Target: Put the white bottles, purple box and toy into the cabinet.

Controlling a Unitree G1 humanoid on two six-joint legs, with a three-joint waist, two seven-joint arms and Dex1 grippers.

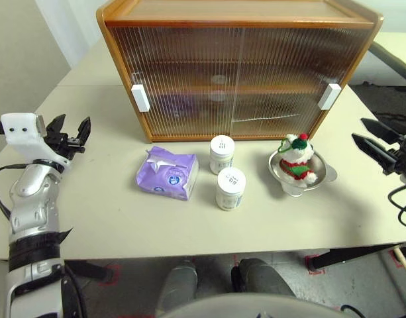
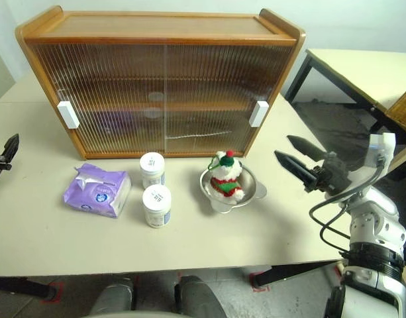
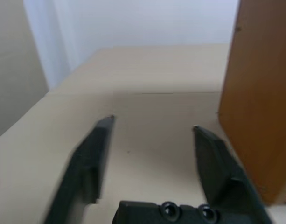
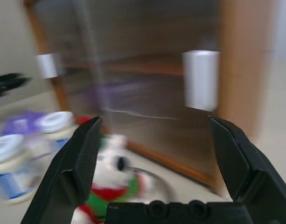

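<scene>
1. Both eye views look forward and down from head height; the cabinet (image 1: 239,69) sits at frame top in each.
2. The left wrist view looks low along the table (image 3: 147,93).
3. The right wrist view faces the cabinet front closely, sharing the toy (image 4: 112,179).

the cabinet (image 1: 237,66) looks like smooth orange-brown wood with ribbed translucent doors and matt white handles. 2 white bottles (image 1: 226,172) look like plastic. the purple box (image 1: 167,173) has a soft, crinkly wrap. the plush toy (image 1: 298,158) sits in a shiny metal bowl (image 1: 322,175) on a matt table (image 1: 110,212).
</scene>
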